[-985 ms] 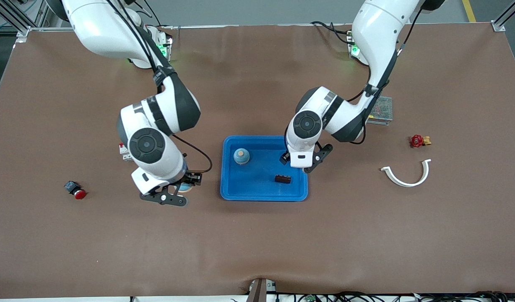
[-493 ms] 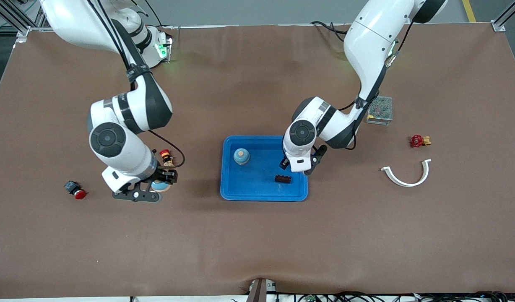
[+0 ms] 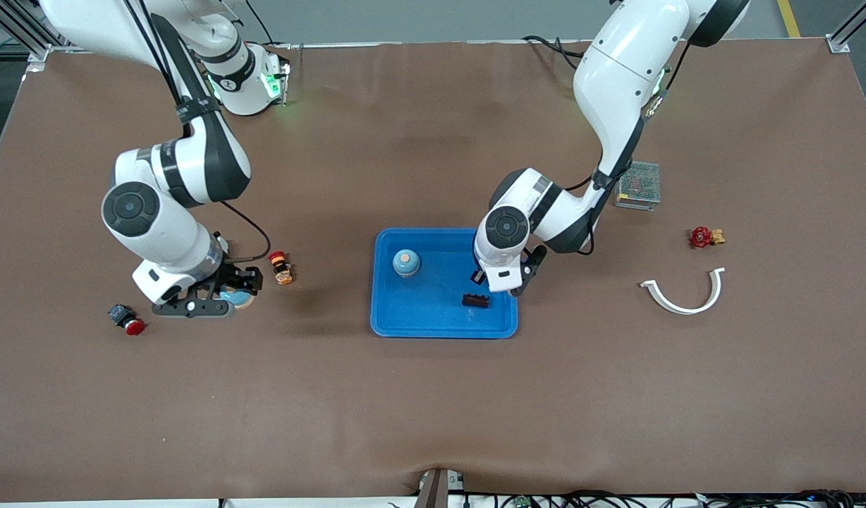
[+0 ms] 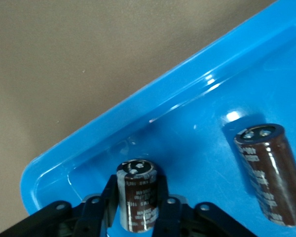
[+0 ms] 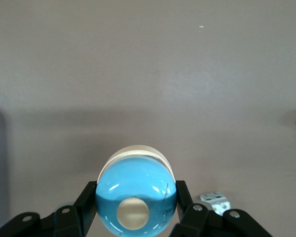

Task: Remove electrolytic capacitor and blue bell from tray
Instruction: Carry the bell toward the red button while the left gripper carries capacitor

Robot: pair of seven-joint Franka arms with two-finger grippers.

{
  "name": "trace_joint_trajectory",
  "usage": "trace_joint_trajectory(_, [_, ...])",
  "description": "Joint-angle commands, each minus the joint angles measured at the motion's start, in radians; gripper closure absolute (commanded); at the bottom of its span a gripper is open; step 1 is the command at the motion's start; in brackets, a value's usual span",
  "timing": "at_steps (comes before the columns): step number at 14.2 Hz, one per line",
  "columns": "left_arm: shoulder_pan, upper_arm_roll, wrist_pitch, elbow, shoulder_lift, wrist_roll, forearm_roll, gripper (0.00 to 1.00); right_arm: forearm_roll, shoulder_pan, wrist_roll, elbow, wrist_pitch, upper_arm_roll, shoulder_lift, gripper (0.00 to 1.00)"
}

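Since earlier, our right gripper (image 3: 225,300) carried its blue bell (image 5: 135,196) away; left gripper (image 4: 138,217) clamps one capacitor (image 4: 136,195); we lift next

Tray (image 3: 383,326) rim — second capacitor (image 3: 476,301) beside.

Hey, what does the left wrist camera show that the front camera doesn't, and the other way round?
Left wrist only: a second capacitor clamped in the left end effector, by the tray rim. Front only: the right end effector holding a blue bell over the table, another bell in the tray, and a white curved piece. Both: the blue tray and the loose capacitor lying in it.
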Motion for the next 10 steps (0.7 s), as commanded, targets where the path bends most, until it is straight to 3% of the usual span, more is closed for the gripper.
trace_joint_trajectory(1, [-0.006, 0.003, -0.005, -0.002, -0.030, -0.012, 0.014, 1.00, -0.016, -0.059, -0.075, -0.145, 0.050, 0.019, -0.116, 1.00])
trace_joint_trajectory(6, [0.012, 0.003, -0.195, -0.001, -0.196, 0.007, 0.020, 1.00, -0.016, -0.131, -0.186, -0.346, 0.195, 0.019, -0.206, 1.00])
trace_joint_trajectory(10, [0.121, 0.005, -0.287, -0.010, -0.273, 0.134, 0.022, 1.00, -0.014, -0.200, -0.276, -0.452, 0.251, 0.019, -0.255, 1.00])
